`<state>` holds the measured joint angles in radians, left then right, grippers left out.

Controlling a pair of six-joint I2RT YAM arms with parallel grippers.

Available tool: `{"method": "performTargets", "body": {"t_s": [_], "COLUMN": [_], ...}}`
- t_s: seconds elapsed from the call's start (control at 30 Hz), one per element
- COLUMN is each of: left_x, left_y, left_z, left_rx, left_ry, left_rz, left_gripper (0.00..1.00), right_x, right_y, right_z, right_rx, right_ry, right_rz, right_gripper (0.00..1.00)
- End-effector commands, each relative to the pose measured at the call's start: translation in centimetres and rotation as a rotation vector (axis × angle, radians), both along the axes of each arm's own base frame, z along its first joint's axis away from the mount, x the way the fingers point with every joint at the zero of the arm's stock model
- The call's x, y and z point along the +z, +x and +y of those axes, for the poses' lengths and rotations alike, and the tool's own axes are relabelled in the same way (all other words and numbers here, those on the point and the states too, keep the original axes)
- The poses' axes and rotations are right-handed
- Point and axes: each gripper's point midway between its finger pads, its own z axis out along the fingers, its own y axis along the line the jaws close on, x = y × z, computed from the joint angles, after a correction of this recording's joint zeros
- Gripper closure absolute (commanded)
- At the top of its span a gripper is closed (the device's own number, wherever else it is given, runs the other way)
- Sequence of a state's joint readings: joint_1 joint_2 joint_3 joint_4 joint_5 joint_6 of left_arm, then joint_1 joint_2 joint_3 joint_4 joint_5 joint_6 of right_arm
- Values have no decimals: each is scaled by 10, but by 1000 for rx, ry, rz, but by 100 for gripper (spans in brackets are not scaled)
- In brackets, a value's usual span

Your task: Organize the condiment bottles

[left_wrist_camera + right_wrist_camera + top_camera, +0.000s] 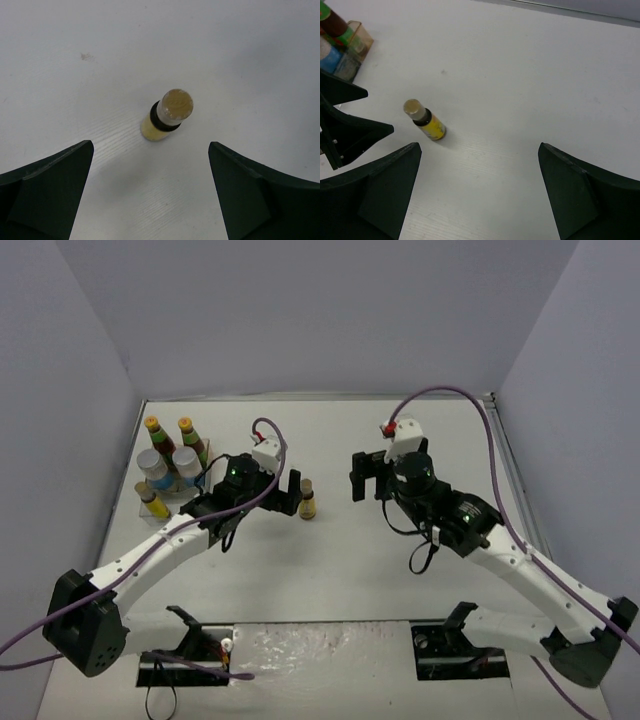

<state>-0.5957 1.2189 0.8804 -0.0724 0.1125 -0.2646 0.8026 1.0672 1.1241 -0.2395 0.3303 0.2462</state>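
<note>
One tiny yellow brown-capped bottle (307, 502) stands alone on the table. My left gripper (289, 496) is open and empty just left of it. In the left wrist view the bottle (167, 115) stands ahead of the open gripper (151, 147), outside the fingers. My right gripper (372, 480) is open and empty to the bottle's right. In the right wrist view the bottle (426, 121) stands ahead and left of the open gripper (480, 147). Two dark orange-capped bottles (153, 432), two white silver-lidded jars (152, 466) and the other yellow bottle (150, 500) stand in the clear tray (180, 485).
The tray sits near the left wall; its amber corner also shows in the right wrist view (357, 35). The left gripper's fingers (345, 131) show at the left edge of that view. White walls enclose the table on three sides.
</note>
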Motion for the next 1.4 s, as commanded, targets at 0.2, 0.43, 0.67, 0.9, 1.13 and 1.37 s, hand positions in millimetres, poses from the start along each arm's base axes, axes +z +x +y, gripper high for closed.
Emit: {"method": "performTargets", "body": {"t_s": [0.2,0.43,0.67,0.9,1.13,1.37], "left_x": [39,23,9,6,20,53], "left_y": [48,61,57,54,44,31], "left_z": [-61,-60,-63,-63,-49,14], "left_rx": [-34,40,48,52,95,286], "left_ry": [-70,-29,-10,-12,-13,65], "left_rz": [-149,-125,-99,-79,-67,-88], "left_gripper": [7,21,39,62,87,98], "right_x": [6,5,4,2,-1,2], "right_y": [7,7,9,8,7,8], "right_z": [-59,-66,-70,-71,-72,-69], "right_rx": [-189,-196,-202,-205,-209,-200], "right_ry": [55,26,2,0,5,11], "right_rz": [-29,-32,-36,-35,-30,-31], "right_gripper": [0,0,0,0,0,0]}}
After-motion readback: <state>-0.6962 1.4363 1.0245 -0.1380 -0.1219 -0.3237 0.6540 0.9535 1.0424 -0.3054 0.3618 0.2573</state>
